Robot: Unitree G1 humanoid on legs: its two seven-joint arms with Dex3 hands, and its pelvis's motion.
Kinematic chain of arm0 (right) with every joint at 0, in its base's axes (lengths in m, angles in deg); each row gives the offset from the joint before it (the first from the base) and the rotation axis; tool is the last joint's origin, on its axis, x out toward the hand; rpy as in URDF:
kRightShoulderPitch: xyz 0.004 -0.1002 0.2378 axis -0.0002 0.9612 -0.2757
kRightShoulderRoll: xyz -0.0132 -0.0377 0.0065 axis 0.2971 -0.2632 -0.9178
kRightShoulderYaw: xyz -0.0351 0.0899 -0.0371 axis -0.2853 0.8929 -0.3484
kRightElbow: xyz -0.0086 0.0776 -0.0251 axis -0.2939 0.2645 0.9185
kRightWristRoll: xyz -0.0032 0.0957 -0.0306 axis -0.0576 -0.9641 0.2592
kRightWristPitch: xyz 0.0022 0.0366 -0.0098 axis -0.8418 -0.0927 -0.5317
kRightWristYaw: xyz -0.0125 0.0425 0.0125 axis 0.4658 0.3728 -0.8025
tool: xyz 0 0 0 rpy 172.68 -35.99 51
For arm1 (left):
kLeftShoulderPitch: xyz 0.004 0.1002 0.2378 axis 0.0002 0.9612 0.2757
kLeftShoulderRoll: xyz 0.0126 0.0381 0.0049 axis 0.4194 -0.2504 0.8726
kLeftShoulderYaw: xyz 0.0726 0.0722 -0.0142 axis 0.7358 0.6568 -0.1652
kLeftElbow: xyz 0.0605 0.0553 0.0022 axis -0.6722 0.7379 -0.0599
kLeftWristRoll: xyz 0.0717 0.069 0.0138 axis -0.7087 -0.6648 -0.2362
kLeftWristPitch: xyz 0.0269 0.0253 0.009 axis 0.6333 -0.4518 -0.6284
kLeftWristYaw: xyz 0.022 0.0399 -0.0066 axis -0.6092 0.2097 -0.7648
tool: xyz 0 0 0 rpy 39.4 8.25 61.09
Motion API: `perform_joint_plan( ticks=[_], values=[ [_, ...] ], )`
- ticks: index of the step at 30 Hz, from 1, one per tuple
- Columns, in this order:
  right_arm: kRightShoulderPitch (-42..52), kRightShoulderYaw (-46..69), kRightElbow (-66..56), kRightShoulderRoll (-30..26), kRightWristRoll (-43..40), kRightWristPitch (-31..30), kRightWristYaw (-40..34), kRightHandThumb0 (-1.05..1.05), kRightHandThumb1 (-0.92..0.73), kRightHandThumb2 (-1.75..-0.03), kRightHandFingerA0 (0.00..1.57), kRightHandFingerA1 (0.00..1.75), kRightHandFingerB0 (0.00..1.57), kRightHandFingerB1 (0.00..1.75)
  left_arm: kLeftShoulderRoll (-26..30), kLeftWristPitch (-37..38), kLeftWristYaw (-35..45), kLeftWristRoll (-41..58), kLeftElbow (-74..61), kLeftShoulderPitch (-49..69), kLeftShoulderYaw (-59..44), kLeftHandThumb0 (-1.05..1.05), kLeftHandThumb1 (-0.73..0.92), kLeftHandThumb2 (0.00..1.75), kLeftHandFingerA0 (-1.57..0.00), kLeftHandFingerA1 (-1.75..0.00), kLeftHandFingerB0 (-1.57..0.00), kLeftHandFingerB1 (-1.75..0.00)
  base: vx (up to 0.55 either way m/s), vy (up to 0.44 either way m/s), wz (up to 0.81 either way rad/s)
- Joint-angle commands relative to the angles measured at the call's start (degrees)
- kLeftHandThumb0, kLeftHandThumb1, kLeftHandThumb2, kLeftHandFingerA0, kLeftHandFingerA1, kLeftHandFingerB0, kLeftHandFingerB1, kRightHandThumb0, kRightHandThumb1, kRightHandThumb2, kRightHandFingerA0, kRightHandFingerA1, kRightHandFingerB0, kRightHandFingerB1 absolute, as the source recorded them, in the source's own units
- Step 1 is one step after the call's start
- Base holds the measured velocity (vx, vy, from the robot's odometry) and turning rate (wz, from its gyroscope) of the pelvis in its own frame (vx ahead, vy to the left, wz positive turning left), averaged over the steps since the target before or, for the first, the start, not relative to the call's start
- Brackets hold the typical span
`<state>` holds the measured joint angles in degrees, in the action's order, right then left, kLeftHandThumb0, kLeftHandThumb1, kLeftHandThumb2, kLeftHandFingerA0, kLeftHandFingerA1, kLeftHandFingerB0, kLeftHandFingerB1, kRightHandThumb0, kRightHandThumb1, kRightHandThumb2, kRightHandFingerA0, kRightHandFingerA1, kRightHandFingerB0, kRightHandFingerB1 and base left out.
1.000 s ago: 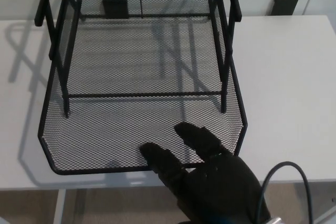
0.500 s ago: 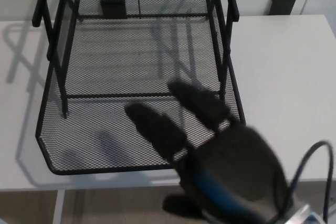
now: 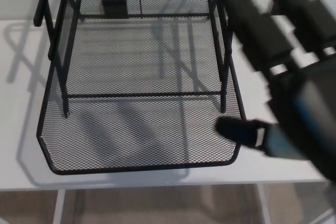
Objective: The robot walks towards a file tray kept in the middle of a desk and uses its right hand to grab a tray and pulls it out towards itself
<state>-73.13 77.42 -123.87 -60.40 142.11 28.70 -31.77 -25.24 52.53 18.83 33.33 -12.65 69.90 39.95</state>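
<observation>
On the white desk [image 3: 294,51] sits the mesh tray [image 3: 136,129]; right hand [image 3: 294,93] spread, empty.

My right hand [image 3: 286,72], close to the lens and motion-blurred, ran off the right edge and hid the desk [image 3: 16,129] behind it. The tray [image 3: 136,129] stand's uprights [image 3: 44,3] were cut off at the top. I could not tell what the dark block [image 3: 114,7] behind the mesh was.

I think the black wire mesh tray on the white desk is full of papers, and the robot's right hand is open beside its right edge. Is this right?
Not quite. The head view shows the black wire mesh tray on the white desk empty: only bare mesh and shadows inside. The rest holds: the right hand is open beside its right edge.
</observation>
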Motion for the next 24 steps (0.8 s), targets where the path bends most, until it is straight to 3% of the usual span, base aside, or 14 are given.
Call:
perform_joint_plan(
  ticks=[1,3,4,5,6,7,12,13,14,15,16,19,23,24],
  values=[
    [-6.4,66.7,-5.3,-17.9,-59.7,5.7,-4.5,-0.75,-0.50,-0.88,0.00,0.34,0.03,0.30,1.7,0.9,-2.2,-3.1,0.3,2.1,1.3,-0.53,0.36,0.68,-0.58,-0.48,-0.53,-0.46,0.00,0.000,0.00],
    [-11.1,75.2,-5.3,-20.9,-60.3,0.1,-3.4,-0.71,-0.48,-0.85,0.01,0.55,0.04,0.52,1.8,0.4,-2.8,-3.7,-0.1,2.3,1.6,-0.54,0.36,0.69,-0.58,-0.49,-0.52,-0.46,0.00,0.000,0.00],
    [-12.8,78.0,-5.3,-22.8,-58.4,-2.0,-2.0,-0.67,-0.68,-0.60,0.02,0.69,0.10,0.53,1.7,0.7,-2.9,-3.7,-0.1,2.4,1.7,-0.55,0.36,0.69,-0.58,-0.49,-0.52,-0.46,0.00,0.000,0.00],
    [-16.0,81.1,-5.3,-24.6,-58.2,-6.1,0.1,-0.70,-0.53,-0.85,0.14,0.69,0.18,0.61,1.7,0.7,-3.0,-3.8,0.0,2.4,1.7,-0.47,0.42,0.54,-0.62,-0.40,-0.56,-0.38,0.00,0.000,0.00],
    [-18.2,83.2,-5.3,-26.2,-56.7,-8.9,1.6,-0.73,-0.66,-0.62,0.18,0.84,0.29,0.68,1.7,0.9,-3.0,-3.8,0.5,2.3,1.7,-0.47,0.42,0.54,-0.63,-0.40,-0.56,-0.38,0.00,0.000,0.00],
    [-19.4,84.8,-5.3,-27.4,-55.9,-10.7,2.7,-0.70,-0.68,-0.61,0.23,0.90,0.32,0.71,1.6,1.1,-3.0,-3.7,1.0,2.3,1.7,-0.53,0.36,0.68,-0.58,-0.48,-0.53,-0.46,0.00,0.000,0.00],
    [-17.4,96.2,0.3,-30.7,-61.3,-10.7,5.3,-0.67,-0.70,-0.61,0.40,0.91,0.40,0.73,1.6,0.6,-3.1,-3.6,1.9,2.4,1.6,-0.54,0.36,0.67,-0.57,-0.47,-0.52,-0.45,0.00,0.000,0.00],
    [-15.4,98.5,1.5,-30.4,-64.4,-9.8,6.1,-0.66,-0.69,-0.61,0.53,1.00,0.45,0.78,1.6,0.6,-3.1,-3.5,1.9,2.4,1.5,-0.54,0.35,0.67,-0.57,-0.47,-0.51,-0.45,0.00,0.000,0.00],
    [-13.7,100.3,2.1,-30.0,-66.5,-9.9,7.1,-0.70,-0.66,-0.60,0.94,0.93,0.76,0.83,1.5,0.6,-3.1,-3.4,2.0,2.5,1.4,-0.54,0.35,0.67,-0.57,-0.48,-0.50,-0.45,0.00,0.000,0.00],
    [-5.2,104.0,4.8,-26.7,-79.0,-7.6,7.9,-0.63,-0.68,-0.61,0.91,1.09,0.76,0.87,1.5,0.5,-3.0,-3.3,1.9,2.6,1.4,-0.53,0.35,0.67,-0.57,-0.47,-0.51,-0.45,0.00,0.000,0.00],
    [1.2,104.9,6.5,-24.0,-85.9,-4.6,7.4,-0.65,-0.69,-0.61,1.02,1.16,0.84,0.92,1.5,0.4,-3.1,-3.3,1.7,2.6,1.3,-0.53,0.35,0.67,-0.58,-0.48,-0.52,-0.45,0.00,0.000,0.00],
    [17.5,102.1,8.0,-15.9,-95.5,2.8,6.4,-0.65,-0.68,-0.61,1.12,1.22,0.90,1.00,1.4,0.2,-3.2,-2.8,1.3,2.5,0.9,-0.52,0.35,0.67,-0.58,-0.48,-0.53,-0.45,0.00,0.000,0.00],
    [33.6,94.8,9.5,-7.1,-96.8,7.2,12.7,-0.75,-0.61,-0.60,1.25,1.07,1.02,0.86,2.0,0.9,-2.5,-1.5,1.1,2.0,-0.3,-0.49,0.42,0.54,-0.62,-0.40,-0.56,-0.38,0.00,0.000,0.00],
    [36.1,93.0,10.4,-6.2,-97.2,7.9,15.2,-0.75,-0.47,-0.88,1.23,1.07,1.00,0.89,2.3,1.0,-2.1,-1.1,0.8,2.0,-0.7,-0.55,0.36,0.68,-0.58,-0.48,-0.52,-0.45,0.00,0.000,0.00]
  ],
)
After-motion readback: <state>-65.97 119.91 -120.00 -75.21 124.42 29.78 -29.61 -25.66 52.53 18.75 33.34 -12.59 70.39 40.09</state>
